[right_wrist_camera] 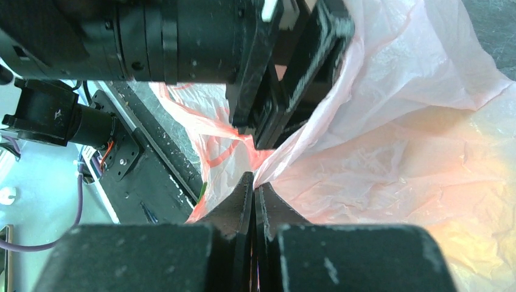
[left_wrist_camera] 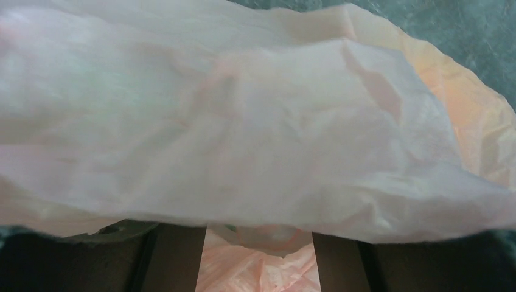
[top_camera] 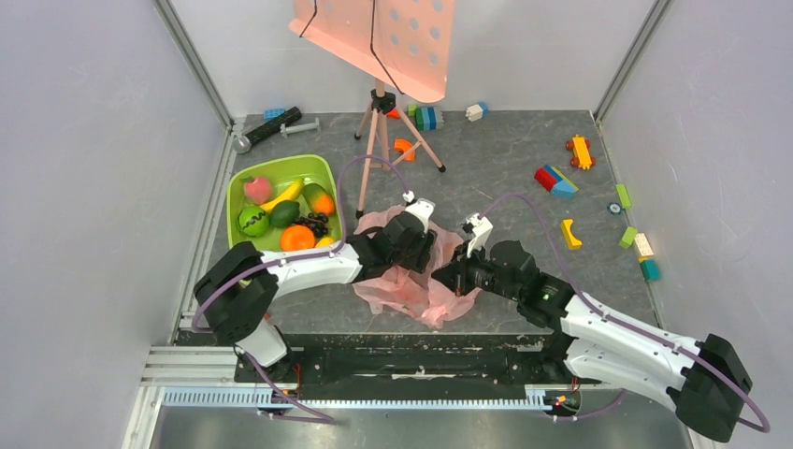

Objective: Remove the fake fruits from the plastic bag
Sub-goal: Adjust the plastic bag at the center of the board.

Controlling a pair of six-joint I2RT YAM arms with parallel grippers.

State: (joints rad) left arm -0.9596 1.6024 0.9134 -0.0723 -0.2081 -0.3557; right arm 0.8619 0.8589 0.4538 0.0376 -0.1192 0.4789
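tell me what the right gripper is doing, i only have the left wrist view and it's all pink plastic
observer: right gripper is shut on a fold of the bag
operator: anything out yet
observer: yes, several fruits lie in the green tub left of the bag, an orange among them
operator: anything left inside
observer: cannot tell; from the top the bag lies low and crumpled, nothing showing through

A dark grey marbled bench carries a lime-green plastic tray at its left. Behind stands a wooden tripod bearing a rigid pink perforated panel. Scattered on the right lie a red-and-yellow toy car, a red-and-blue wedge block and a yellow block.
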